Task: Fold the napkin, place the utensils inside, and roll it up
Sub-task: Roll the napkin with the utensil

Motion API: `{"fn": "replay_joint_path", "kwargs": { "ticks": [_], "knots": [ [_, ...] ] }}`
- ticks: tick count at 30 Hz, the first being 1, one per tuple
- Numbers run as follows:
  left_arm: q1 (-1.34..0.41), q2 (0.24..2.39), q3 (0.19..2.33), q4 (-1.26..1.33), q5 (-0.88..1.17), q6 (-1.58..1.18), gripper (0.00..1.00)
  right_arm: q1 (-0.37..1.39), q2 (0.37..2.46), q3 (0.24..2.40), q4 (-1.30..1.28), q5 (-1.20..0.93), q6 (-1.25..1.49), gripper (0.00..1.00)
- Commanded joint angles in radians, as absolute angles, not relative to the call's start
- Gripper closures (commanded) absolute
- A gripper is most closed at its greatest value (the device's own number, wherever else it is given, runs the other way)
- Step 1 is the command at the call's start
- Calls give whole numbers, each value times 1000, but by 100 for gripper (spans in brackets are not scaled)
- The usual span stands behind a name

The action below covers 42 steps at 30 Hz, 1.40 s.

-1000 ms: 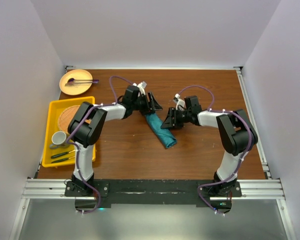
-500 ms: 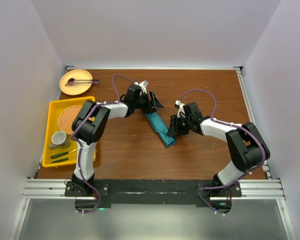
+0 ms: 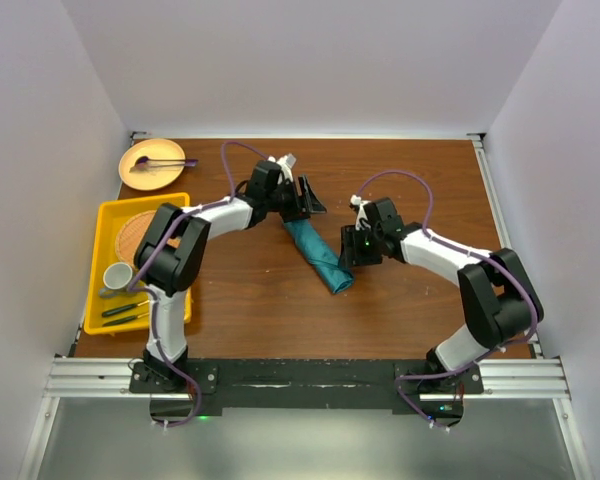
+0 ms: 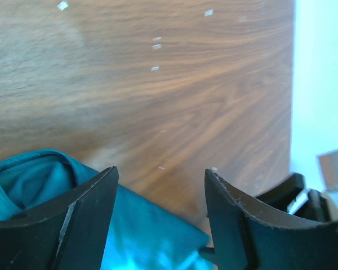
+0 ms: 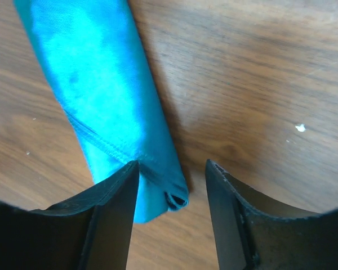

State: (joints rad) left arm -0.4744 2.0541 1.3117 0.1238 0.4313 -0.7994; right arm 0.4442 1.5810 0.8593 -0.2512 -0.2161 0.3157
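The tabletop is a brown wood-grain board closed in by white walls on the left, far and right sides. A metal rail runs along its right edge, and an aluminium frame carrying both arm bases runs along the near edge. The widest bare stretches lie on the right, between the right arm and the rail, and in the near middle between the two bases. The left side is crowded: a yellow tray sits against the left wall holding a round brownish disc, a white cup and two dark slim pieces of cutlery. A tan plate bearing a purple-ended stick fills the far left corner. The napkin lies near the middle of the tabletop as a tight teal roll, slanting from far left to near right. The left tool is at the roll's far end with its fingers apart; bare wood shows between them and the roll's open end shows behind one finger. The right tool stands just beside the lower half of the roll, on its right, with fingers apart. In its wrist view the roll's near end shows in the gap, close to one finger and clear of the other, unclamped.
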Motion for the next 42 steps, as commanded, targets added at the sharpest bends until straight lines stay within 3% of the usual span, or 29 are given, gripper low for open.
{"fn": "replay_joint_path", "kwargs": {
  "ticks": [1, 19, 32, 42],
  "knots": [
    [-462, 1927, 1339, 106, 443, -776, 32, 459, 1523, 953, -334, -215, 294, 45],
    [-422, 2094, 1376, 38, 391, -747, 35, 492, 1539, 813, -196, -298, 387, 55],
    [-422, 1905, 1410, -58, 397, -701, 34, 568, 1424, 839, -351, -144, 371, 56],
    [-425, 1681, 1275, -41, 518, -701, 34, 566, 1494, 796, -325, -35, 403, 70]
  ]
}}
